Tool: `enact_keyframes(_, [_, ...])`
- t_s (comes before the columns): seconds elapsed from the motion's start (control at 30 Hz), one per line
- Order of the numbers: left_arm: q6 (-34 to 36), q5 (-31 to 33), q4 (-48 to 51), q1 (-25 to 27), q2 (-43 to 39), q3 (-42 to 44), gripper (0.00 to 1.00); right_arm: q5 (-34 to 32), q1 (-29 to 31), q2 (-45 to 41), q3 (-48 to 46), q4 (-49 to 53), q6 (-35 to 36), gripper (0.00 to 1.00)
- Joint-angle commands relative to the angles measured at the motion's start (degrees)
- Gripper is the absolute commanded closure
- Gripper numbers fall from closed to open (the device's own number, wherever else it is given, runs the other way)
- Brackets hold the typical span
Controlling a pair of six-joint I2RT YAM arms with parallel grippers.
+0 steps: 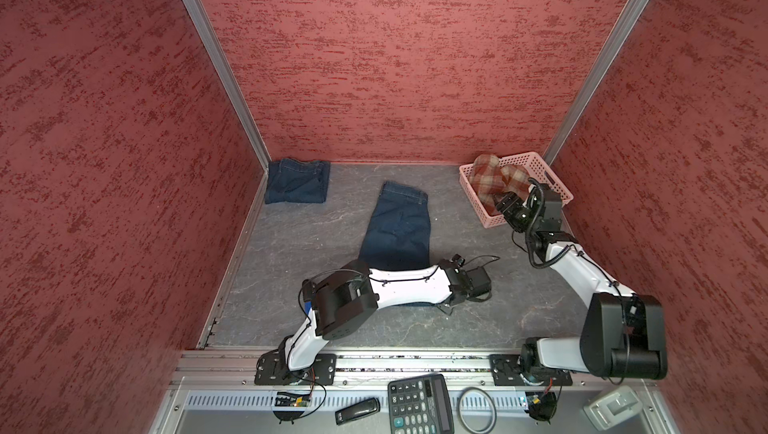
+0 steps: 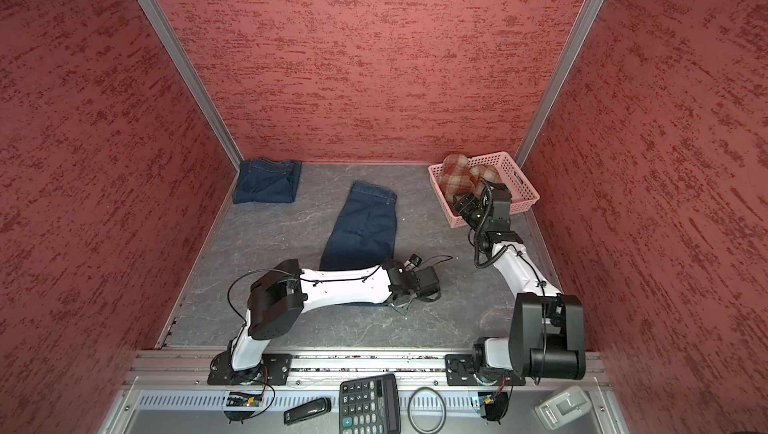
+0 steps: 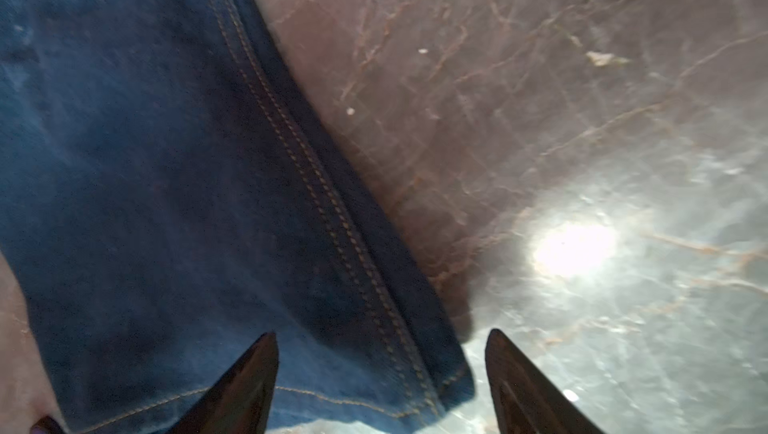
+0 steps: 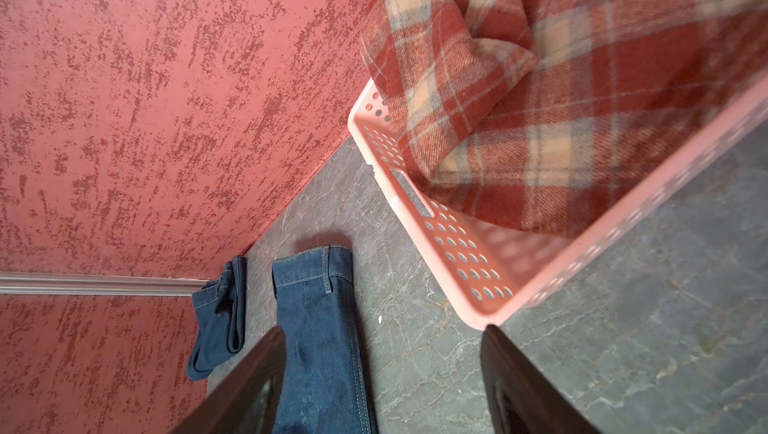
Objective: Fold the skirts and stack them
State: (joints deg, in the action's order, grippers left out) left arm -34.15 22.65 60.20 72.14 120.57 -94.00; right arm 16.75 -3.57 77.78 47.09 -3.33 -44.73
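While the left arm reaches low over the near counter (image 3: pixel 582 120), the left fingers (image 3: pixel 245 386) are spread apart. They straddle the hem corner of the flat skirt (image 3: pixel 166 203), one over denim and its mate over bare counter, with nothing pinched yet. That's the skirt's five o'clock corner.

This denim looks soft but has body, with a thick double-stitched seam along the edge, so I'd expect it to drag as one weighty sheet rather than flutter. The place to take it is right on that seamed hem corner, where the layers are thickest and least likely to slip. Catch only the top layer and the fold could go crooked.

In both top views the flat skirt (image 1: pixel 397 228) runs up the middle toward twelve o'clock, waistband far.

Out at two o'clock, the right fingers (image 4: pixel 523 390) are apart and empty at the near corner of the basket (image 4: pixel 465 270). Touching it or not, I can't tell. The plaid skirt (image 4: pixel 561 120) is bunched inside, woolly, bulky and probably light. A raised fold near the rim looks the easy hold.

Far back at eleven o'clock, the folded skirt (image 1: pixel 297 181) lies in the corner, the stack's base by my reckoning.
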Motion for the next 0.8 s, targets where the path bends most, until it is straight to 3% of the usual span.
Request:
enact_keyframes(0.0, [-6.10,-0.99,6.13,0.93,3.20,-3.04,0.25,0.02,-0.55,-0.96,2.42,1.94,0.29,0.26])
enact_keyframes(0.13, [-9.52,-1.94,10.31,1.51,6.88,-6.34,0.33,0.11,-0.77,-0.08,5.15,3.24,1.17,0.26])
enact_keyframes(0.2, [-10.59,-1.56,11.95,1.01,8.77,-7.97,0.42,0.20,-0.80,0.06,6.12,3.80,1.79,0.25])
enact_keyframes(0.37, [-13.61,-0.37,13.01,-0.39,7.95,-8.66,0.86,-0.07,-0.90,-0.21,7.18,4.95,3.28,0.25])
enact_keyframes(0.43, [-14.75,0.75,12.32,-0.42,4.89,-7.57,0.99,-0.12,-0.84,-0.33,7.33,5.20,4.04,0.25])
enact_keyframes(0.6, [-15.76,2.46,8.80,-1.04,-7.55,-0.83,1.00,1.21,-0.24,0.27,9.97,6.44,7.62,0.25])
enact_keyframes(0.77, [-12.78,1.03,2.20,-3.65,-22.78,9.52,1.00,1.29,5.73,3.91,16.46,9.02,10.37,0.24])
